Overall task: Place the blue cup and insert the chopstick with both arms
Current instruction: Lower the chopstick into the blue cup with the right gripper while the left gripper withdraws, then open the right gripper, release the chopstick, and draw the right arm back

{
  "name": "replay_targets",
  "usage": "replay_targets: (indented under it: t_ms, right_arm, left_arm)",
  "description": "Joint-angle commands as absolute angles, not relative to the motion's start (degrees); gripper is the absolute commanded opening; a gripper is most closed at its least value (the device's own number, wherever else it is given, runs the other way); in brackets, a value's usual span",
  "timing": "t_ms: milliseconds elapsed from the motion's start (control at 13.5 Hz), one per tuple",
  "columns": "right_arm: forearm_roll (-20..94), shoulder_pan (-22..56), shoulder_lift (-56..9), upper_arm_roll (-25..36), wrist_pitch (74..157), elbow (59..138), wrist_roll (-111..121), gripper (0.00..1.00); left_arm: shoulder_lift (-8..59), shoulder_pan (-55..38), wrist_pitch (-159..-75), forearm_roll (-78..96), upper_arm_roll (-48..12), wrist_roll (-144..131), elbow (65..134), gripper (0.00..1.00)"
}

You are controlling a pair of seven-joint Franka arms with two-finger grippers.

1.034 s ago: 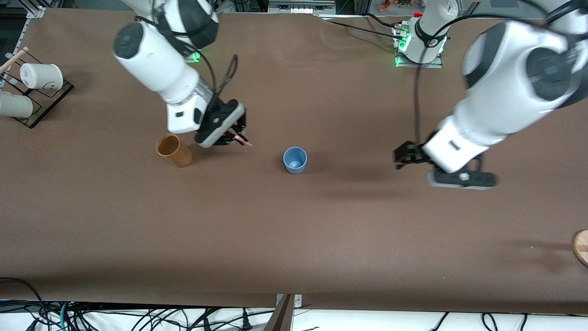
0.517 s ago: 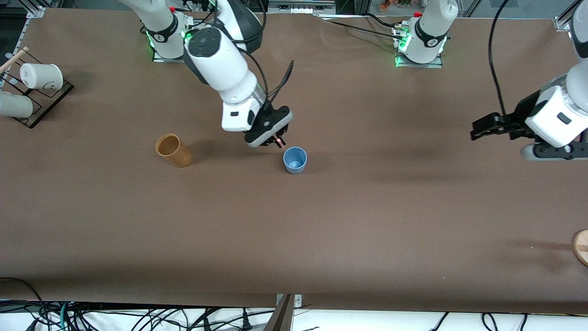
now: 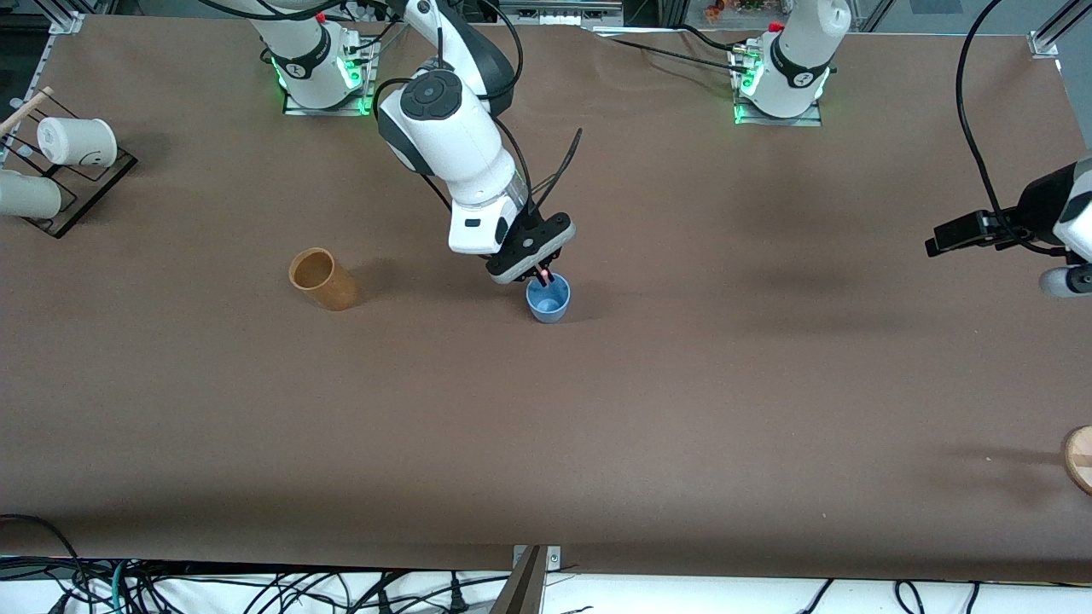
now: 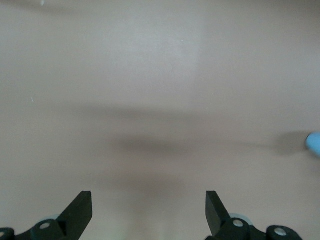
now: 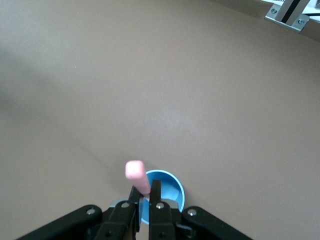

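Observation:
The blue cup (image 3: 548, 298) stands upright in the middle of the brown table (image 3: 546, 426). My right gripper (image 3: 543, 275) is just over the cup's rim, shut on the pink-red chopstick (image 3: 543, 275). In the right wrist view the chopstick (image 5: 136, 176) sticks out between the shut fingers, with the blue cup (image 5: 165, 192) directly below. My left gripper (image 3: 947, 236) is open and empty, up over the left arm's end of the table. In the left wrist view its fingertips (image 4: 82, 205) stand wide apart over bare table, and an edge of the blue cup (image 4: 314, 144) shows.
An orange-brown cup (image 3: 322, 279) stands toward the right arm's end, beside the blue cup. A black rack (image 3: 72, 183) with white cups (image 3: 75, 141) sits at that table end. A wooden object (image 3: 1078, 458) pokes in at the left arm's end, nearer the front camera.
My right gripper has carried the chopstick from beside the orange-brown cup to over the blue cup. My left gripper has pulled away from the cup toward the left arm's end of the table.

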State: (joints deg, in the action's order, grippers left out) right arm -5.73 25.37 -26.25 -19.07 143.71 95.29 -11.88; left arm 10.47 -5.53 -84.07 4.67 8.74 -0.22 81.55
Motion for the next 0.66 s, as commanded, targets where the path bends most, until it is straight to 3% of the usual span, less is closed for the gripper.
replay_targets:
  t_ms: [0, 74, 148, 369, 591]
  right_arm:
    - [-9.0, 25.8, -28.6, -18.9, 146.1, 94.0, -13.5, 0.37]
    - [-9.3, 25.8, -28.8, -18.9, 146.4, 94.4, -13.6, 0.77]
    - [-9.4, 25.7, -28.7, -18.9, 146.2, 94.8, -13.5, 1.0]
    - [-8.9, 24.9, -26.5, -18.9, 143.2, 95.3, -14.6, 1.0]
    - [-7.8, 18.7, -18.3, -19.2, 129.5, 95.3, -14.8, 1.0]
  left_arm:
    - [7.9, -6.4, -84.6, 3.2, 8.6, 5.9, 83.7, 1.0]
    - [7.1, -6.5, -84.6, 3.3, 7.8, 4.2, 84.1, 1.0]
    - [6.0, -6.9, -84.7, 3.3, 7.1, 1.3, 85.5, 1.0]
    - [4.6, -8.7, -85.2, 2.7, 7.0, 0.1, 87.5, 1.0]
    - [5.4, -9.5, -84.6, 2.8, 6.9, -0.1, 86.4, 1.0]
